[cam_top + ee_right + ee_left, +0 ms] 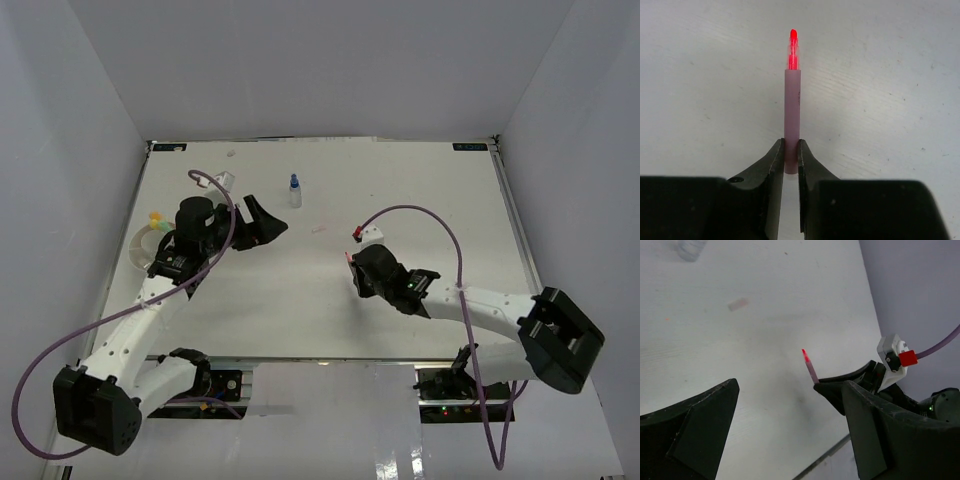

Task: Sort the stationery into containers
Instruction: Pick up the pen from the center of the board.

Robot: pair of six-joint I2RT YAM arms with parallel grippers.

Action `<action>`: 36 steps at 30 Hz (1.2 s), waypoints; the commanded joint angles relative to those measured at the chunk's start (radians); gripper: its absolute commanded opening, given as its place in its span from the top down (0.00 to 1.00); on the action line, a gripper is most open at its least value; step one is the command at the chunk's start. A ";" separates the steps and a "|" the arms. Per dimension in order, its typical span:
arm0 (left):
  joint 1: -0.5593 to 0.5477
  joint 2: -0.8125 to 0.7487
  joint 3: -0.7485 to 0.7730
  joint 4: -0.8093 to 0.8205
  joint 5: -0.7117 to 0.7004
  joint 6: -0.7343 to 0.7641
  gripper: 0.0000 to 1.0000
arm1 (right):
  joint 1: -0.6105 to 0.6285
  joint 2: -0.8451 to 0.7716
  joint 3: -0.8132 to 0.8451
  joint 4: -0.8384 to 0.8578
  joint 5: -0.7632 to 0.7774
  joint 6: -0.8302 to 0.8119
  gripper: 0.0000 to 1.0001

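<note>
While in right claw (pixel 791 146), pink marker (pixel 792 100), barrel print perhaps lettering.

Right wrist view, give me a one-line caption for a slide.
Right gripper shut on a pink marker with a bright red tip, pointing out over the white table.

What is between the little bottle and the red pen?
A tiny pinkish piece lies between the bottle and the red pen, clearest in the top view.
</note>
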 commanded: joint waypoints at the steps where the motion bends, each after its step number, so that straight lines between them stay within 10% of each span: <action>1: -0.129 0.019 0.065 0.072 0.016 -0.088 0.06 | 0.015 -0.125 -0.058 0.217 -0.072 -0.075 0.92; 12: -0.358 0.131 0.163 0.159 -0.124 -0.118 0.26 | 0.019 -0.333 -0.178 0.601 -0.220 -0.126 0.92; 36: -0.484 0.201 0.201 0.179 -0.232 -0.078 0.77 | 0.019 -0.353 -0.207 0.721 -0.256 -0.093 0.92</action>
